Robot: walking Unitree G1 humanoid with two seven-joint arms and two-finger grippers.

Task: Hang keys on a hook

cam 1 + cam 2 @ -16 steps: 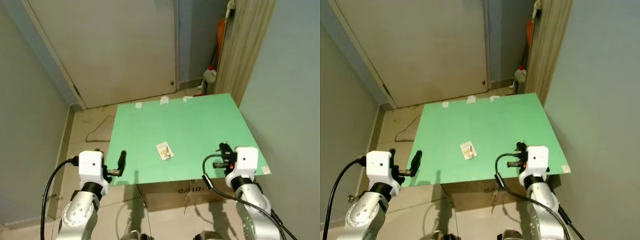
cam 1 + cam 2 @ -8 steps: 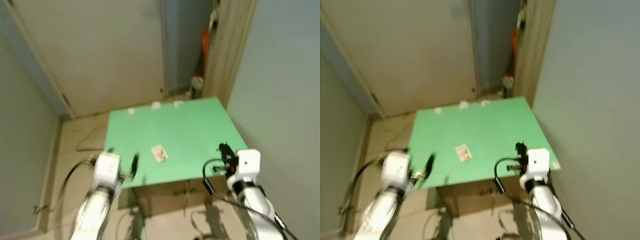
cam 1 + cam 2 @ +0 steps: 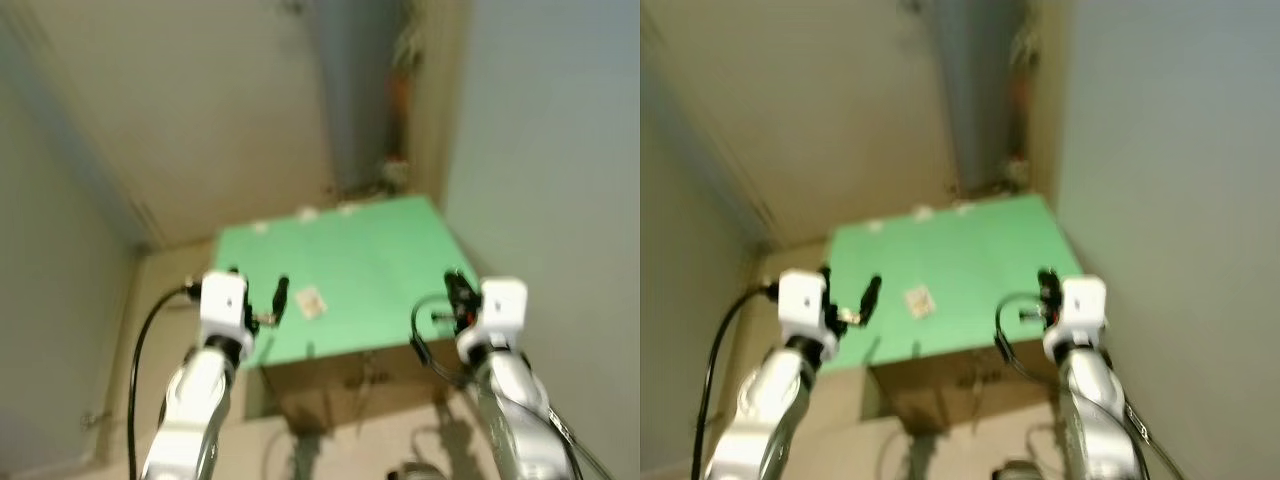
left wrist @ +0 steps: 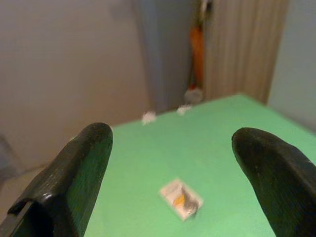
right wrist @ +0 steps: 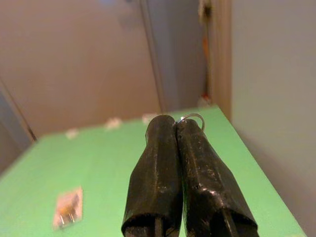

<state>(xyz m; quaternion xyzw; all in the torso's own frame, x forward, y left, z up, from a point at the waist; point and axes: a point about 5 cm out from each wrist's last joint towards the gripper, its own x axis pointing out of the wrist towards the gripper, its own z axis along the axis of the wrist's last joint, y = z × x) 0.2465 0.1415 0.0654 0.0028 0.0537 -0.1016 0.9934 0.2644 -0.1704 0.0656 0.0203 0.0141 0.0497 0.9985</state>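
A small white card with an orange and metal piece (image 3: 310,302) lies flat near the middle of the green mat (image 3: 380,255). In the left wrist view the card (image 4: 180,199) lies between and beyond the two fingers. My left gripper (image 3: 280,295) is open and hovers at the mat's left front edge, just left of the card. At the mat's right front edge my right gripper (image 3: 455,285) is shut. A thin silver key ring (image 5: 193,117) pokes out at the tips of its fingers (image 5: 158,163). The card (image 5: 67,214) lies off to one side of them.
The mat covers a cardboard box (image 3: 350,385) on a tiled floor. A pale door (image 3: 190,110) stands behind it. A grey wall (image 3: 550,150) runs close along the right. An orange object and a white bottle (image 3: 397,165) sit in the back corner. The eye views are blurred.
The whole picture has shifted and blurred, so the camera moved. My left gripper has risen and come in toward the mat's left edge, closer to the card. The right gripper stays shut.
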